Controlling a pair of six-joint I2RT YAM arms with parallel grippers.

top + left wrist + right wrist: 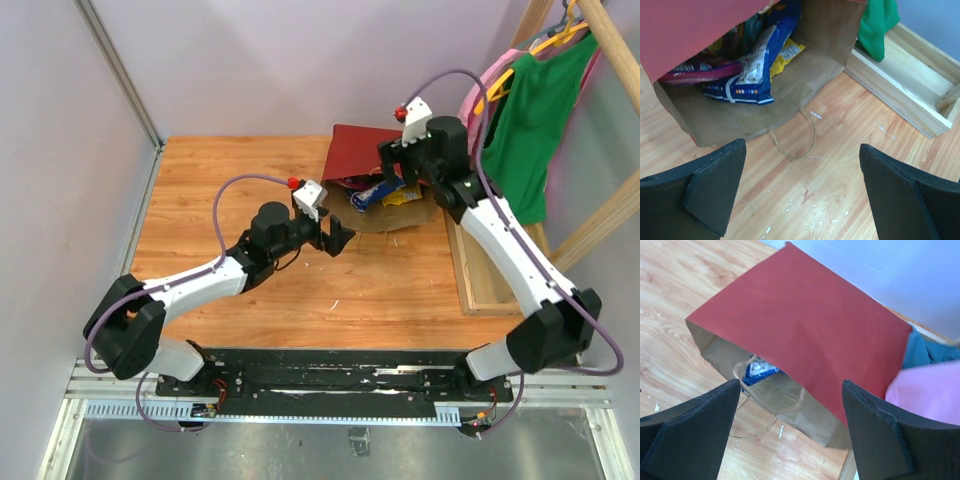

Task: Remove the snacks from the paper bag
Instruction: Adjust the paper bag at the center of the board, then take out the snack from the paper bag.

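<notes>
Bag's [720, 120] mouth faces the left gripper [802, 146], jaws apart, snacks [752, 70] straight ahead inside; right gripper [790, 387], also apart, hangs above the bag.

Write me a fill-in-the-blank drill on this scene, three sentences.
The paper bag lies on its side, red outside and ____ inside.
The blue packet lies ____ the bag.
The left tool and the right tool are both ____, holding nothing.
Missing words: brown; inside; open.
</notes>
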